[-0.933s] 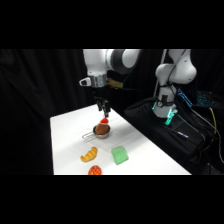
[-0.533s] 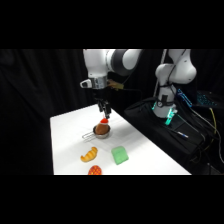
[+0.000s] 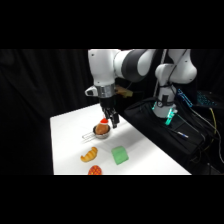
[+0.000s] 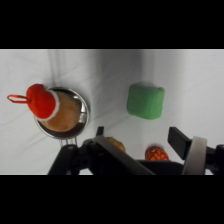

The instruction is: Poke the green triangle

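Observation:
The green triangle [image 3: 119,155] is a small bright green flat block lying on the white table [image 3: 70,130], toward its near edge. In the wrist view the green triangle [image 4: 145,101] sits right of centre, untouched. My gripper [image 3: 111,120] hangs just above the table, beside a small metal bowl [image 3: 94,134] and up-left of the block, well apart from it. From the wrist, the gripper [image 4: 138,136] is open, with nothing between its fingers.
The metal bowl [image 4: 84,114] holds a brown round item with a red cap [image 4: 41,100]. An orange croissant toy [image 3: 89,154] and a red round item [image 3: 94,170] lie left of the block. A black cloth-covered stand with cables [image 3: 170,130] lines the table's right side.
The gripper has shifted a little to the right and lower, beside the bowl. The objects on the table have not moved.

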{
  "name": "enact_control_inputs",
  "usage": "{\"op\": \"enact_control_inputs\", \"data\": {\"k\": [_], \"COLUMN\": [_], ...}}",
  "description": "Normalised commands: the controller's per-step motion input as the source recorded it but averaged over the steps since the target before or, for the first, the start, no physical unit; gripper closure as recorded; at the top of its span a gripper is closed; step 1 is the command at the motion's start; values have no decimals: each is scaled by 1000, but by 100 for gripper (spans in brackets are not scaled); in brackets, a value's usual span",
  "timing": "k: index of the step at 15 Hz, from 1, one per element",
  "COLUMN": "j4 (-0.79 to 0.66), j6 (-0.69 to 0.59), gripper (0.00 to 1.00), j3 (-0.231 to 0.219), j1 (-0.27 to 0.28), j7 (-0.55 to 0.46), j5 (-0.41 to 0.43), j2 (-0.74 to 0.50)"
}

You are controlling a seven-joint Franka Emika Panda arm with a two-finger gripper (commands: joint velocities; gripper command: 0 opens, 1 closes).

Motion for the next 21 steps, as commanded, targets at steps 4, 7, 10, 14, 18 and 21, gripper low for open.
{"op": "enact_control_inputs", "data": {"k": [4,7,10,14,18,21], "j4": [132,134,97,120,124,187], "j6": [199,268,248,224,216,182], "gripper": [25,51,90,97,95,96], "j3": [54,1,-20,-35,-46,-42], "j1": [106,70,65,67,93,67], "j7": [257,243,202,136,109,48], "j5": [-90,-136,-130,-94,-68,-4], "j2": [145,197,227,269,263,296]}}
